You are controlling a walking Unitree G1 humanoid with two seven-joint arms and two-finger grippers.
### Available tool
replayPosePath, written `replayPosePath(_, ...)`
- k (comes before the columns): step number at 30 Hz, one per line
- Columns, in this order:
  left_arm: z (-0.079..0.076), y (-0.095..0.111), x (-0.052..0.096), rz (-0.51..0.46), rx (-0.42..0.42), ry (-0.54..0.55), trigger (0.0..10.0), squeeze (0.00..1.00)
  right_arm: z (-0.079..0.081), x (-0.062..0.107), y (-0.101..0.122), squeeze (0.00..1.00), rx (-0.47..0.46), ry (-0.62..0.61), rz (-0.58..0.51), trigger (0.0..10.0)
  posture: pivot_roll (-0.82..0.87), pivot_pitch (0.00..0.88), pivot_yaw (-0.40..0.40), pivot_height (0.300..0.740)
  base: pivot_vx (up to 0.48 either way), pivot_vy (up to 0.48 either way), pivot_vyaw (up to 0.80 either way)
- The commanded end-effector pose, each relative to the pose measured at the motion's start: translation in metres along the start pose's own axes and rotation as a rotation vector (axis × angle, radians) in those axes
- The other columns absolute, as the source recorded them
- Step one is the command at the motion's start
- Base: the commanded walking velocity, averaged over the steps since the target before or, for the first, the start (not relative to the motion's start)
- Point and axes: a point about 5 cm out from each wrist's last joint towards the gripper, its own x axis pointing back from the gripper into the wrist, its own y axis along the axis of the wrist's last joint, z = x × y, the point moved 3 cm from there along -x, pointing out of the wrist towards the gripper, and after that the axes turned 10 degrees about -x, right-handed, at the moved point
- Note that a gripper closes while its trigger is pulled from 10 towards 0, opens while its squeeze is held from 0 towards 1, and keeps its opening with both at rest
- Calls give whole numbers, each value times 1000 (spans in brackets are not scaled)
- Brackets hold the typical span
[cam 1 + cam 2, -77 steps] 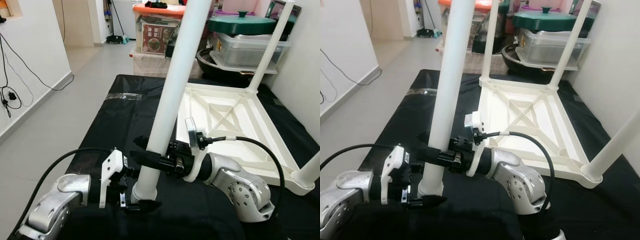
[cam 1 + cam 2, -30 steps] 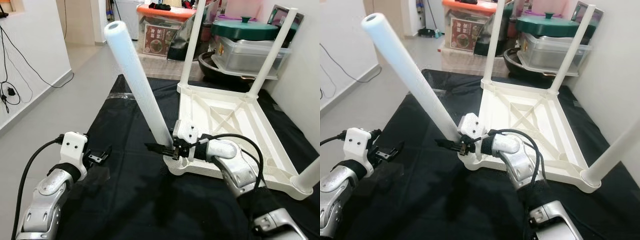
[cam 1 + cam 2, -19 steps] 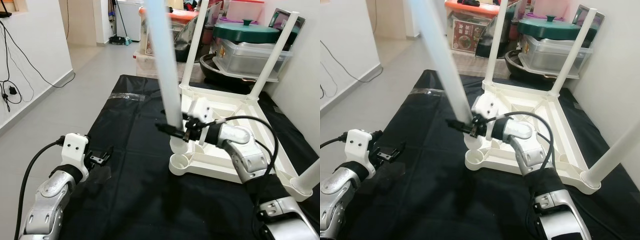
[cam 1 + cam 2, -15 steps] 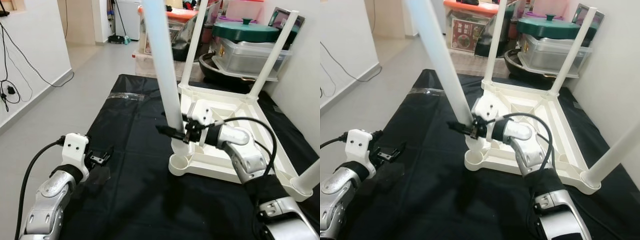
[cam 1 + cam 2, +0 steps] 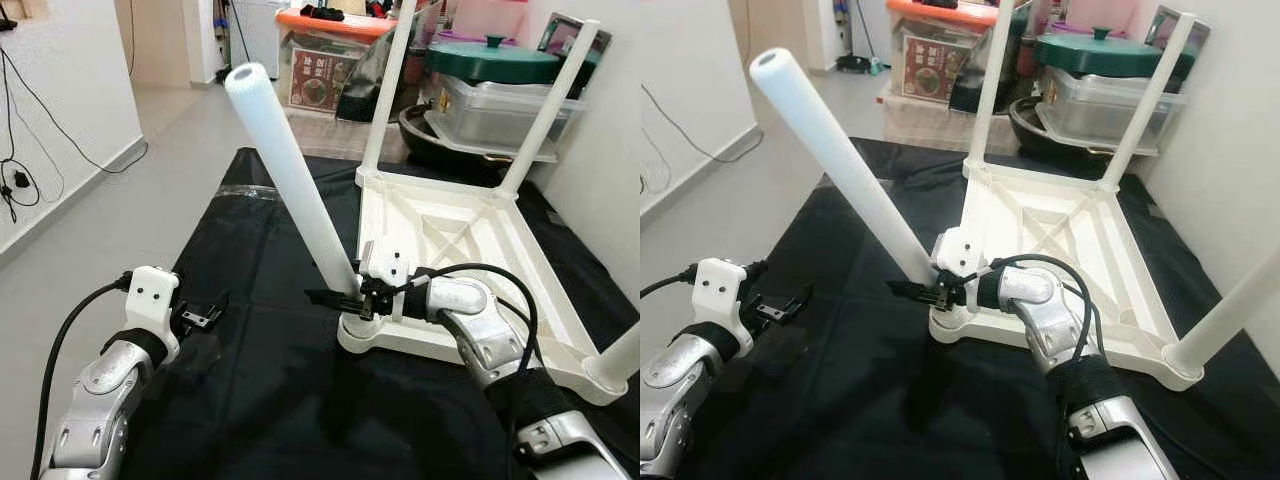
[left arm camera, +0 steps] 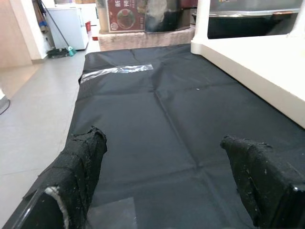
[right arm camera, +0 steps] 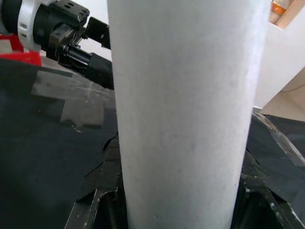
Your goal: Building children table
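Here, tilted table leg [image 5: 295, 180] in right hand [image 5: 335, 299].

No lettering can be read — the red box label [image 5: 313, 79] is too blurred.

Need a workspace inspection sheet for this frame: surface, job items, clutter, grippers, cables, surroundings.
Surface: black sheet on the table, taped at its far edge.
Job's things: upside-down white tabletop, three legs standing in it; fourth leg tilted at the near-left corner socket.
Clutter: nothing seen.
Grippers: right gripper shut on the fourth leg's base; left gripper open, over the sheet.
Cables: wires along the left wall.
Surroundings: storage bins and boxes beyond.
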Motion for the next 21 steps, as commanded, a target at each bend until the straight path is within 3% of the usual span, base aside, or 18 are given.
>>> replayPosePath(1,-4,-4,-1,11,14,-12,10000,1000,8,1,-11,0,-20,34,36,0,189,0,-121,740,0,0,0)
replayPosePath(5,-4,-5,-1,14,16,-14,10000,1000,13,0,-11,0,-48,49,19,0,190,0,-122,740,0,0,0)
replayPosePath(6,-4,-5,0,16,32,-14,10000,1000,16,-1,-8,0,-104,62,-14,0,189,0,-123,740,0,0,0)
replayPosePath(7,-4,-5,0,16,32,-14,10000,1000,16,-1,-8,0,-104,62,-14,0,189,0,-123,740,0,0,0)
replayPosePath(10,-3,-5,0,17,64,-7,10000,1000,31,-2,6,0,-261,135,-127,0,190,0,-123,740,0,0,0)
replayPosePath(21,0,-7,1,26,67,0,10000,1000,42,-2,11,0,-311,197,-149,0,190,0,-126,740,0,0,0)
